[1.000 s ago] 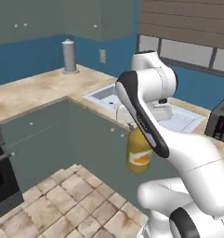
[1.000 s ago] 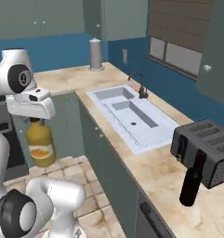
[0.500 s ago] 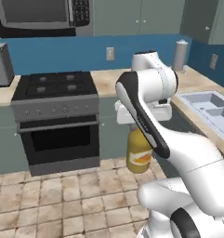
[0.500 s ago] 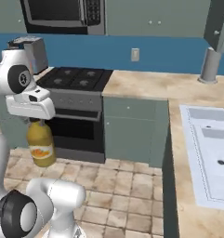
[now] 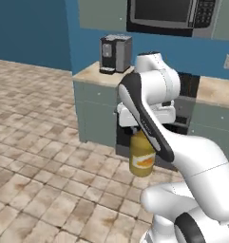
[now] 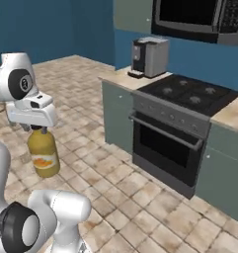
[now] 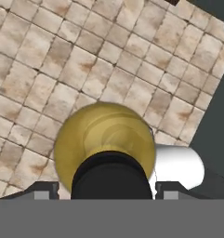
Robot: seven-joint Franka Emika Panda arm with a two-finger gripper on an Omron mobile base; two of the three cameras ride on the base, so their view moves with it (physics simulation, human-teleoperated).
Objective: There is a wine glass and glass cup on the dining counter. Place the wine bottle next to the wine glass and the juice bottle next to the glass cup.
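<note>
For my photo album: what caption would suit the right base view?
White robot arm's gripper carries a squat yellow-orange juice bottle above tiled kitchen floor.

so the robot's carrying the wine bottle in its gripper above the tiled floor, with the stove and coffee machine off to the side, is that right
Not quite: the gripper holds the juice bottle, squat and yellow-orange with a black cap, not the wine bottle. The right base view shows it hanging by its neck above the tiled floor. The rest holds: the stove and coffee machine stand off to the side.
</note>
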